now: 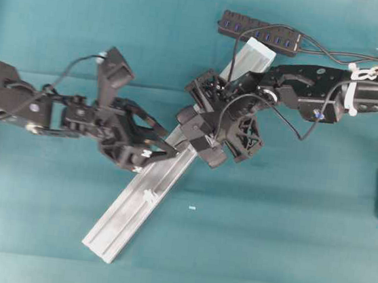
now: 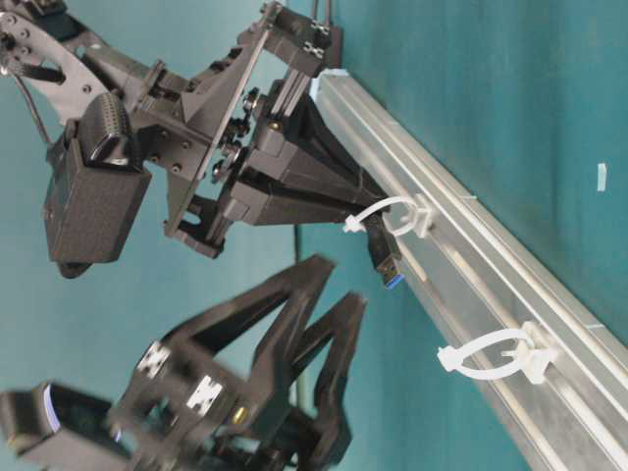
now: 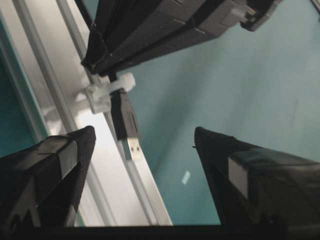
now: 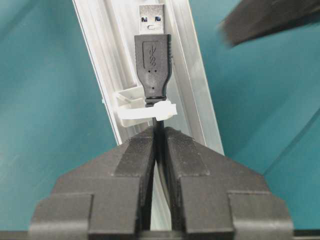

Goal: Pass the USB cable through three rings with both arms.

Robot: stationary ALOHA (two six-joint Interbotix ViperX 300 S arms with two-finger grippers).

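Observation:
The USB cable's black plug with its metal tip pokes through a white ring on the silver rail. Right behind that ring, my right gripper is shut on the thin cord. In the table-level view the plug hangs out of this ring, and a second ring stands empty further along the rail. My left gripper is open, its fingers either side of the plug and a little short of it, touching nothing. A third ring is out of sight.
A black multi-port hub lies at the back, with the cable running from it to the right arm. The rail runs diagonally to the front left, one ring on its bare part. Teal cloth covers the table.

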